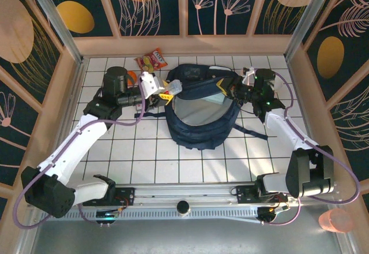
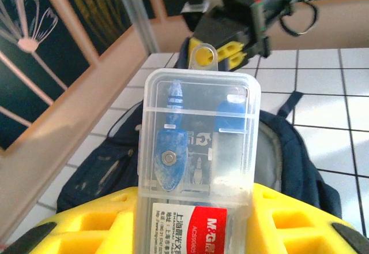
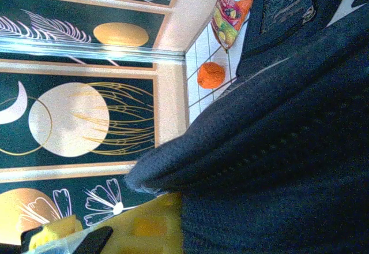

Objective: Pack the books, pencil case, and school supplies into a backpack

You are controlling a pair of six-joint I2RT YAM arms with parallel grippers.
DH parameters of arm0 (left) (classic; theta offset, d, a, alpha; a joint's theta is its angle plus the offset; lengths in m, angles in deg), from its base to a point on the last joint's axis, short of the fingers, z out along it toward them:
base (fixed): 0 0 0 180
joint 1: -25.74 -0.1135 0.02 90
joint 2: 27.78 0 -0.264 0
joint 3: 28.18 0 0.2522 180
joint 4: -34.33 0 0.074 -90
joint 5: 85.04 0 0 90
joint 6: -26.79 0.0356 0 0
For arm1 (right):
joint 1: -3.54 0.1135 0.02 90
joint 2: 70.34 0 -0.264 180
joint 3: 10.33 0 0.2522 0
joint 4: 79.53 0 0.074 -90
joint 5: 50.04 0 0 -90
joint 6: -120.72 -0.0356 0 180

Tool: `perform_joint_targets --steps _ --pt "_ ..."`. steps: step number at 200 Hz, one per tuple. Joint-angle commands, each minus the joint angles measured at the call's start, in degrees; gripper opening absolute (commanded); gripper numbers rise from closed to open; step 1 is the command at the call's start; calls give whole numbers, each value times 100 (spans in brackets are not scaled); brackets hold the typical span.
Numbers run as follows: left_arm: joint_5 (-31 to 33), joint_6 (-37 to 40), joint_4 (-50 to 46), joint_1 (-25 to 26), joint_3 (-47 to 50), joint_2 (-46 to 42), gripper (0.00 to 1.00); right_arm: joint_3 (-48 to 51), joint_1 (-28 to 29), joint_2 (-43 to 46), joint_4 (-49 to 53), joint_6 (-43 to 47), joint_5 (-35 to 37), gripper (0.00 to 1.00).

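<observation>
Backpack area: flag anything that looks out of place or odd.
A red-orange snack packet lies on the tiles at the far edge, to the left of the backpack's back end, with a small round orange object near it. Neither looks like school gear. Nothing looks spilled or damaged.

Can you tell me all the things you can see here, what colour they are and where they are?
backpack: one, navy blue, lying open in the middle of the table.
pencil case: one, clear, with blue tools and a red label inside, held up at the backpack's left edge.
snack packet: one, red-orange, on the tiles to the left of the backpack's back end.
round object: one, orange, on the tiles near the snack packet.
table: one, white tiles.
left gripper: one, yellow fingers, closed on the pencil case.
right gripper: one, yellow fingers, closed on the backpack's right rim.
</observation>
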Motion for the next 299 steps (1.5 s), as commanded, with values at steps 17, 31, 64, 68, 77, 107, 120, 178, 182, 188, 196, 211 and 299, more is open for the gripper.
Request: perform_joint_targets --steps 17,31,64,68,77,107,120,178,182,188,196,211,299 --pt "-239 1094 -290 527 47 34 35 -217 -119 -21 -401 139 130 6" --pt "153 1360 -441 852 75 211 35 -230 -117 -8 -410 130 150 6" --pt "1117 1976 -421 1482 -8 929 34 -223 -113 27 -402 93 167 6" --pt "1203 2041 -385 1528 -39 1028 35 -221 -114 38 -401 93 167 6" --pt "1372 2200 -304 1620 -119 1269 35 -217 -111 65 -384 97 184 6" --pt "1791 2359 126 1769 -523 2107 35 -165 -116 154 -301 107 238 6" --pt "2004 2566 -40 1866 -811 2515 35 -154 -114 178 -279 101 246 6" --pt "2922 2639 -188 2072 -1879 3939 36 -125 -107 141 -340 71 221 6" --pt "2922 2638 -197 2070 -1917 3983 36 -132 -105 145 -340 69 220 6" --pt "2922 2642 -217 2068 -1965 4033 36 -125 -103 146 -333 80 224 6" --pt "2946 2663 -236 2072 -2014 4090 36 -125 -101 161 -322 80 229 6" --pt "3022 2665 -228 2069 -2064 4151 36 -114 -104 172 -313 77 229 6" --pt "3243 2199 511 2067 -1702 3744 80 -112 -108 119 -419 35 176 6"
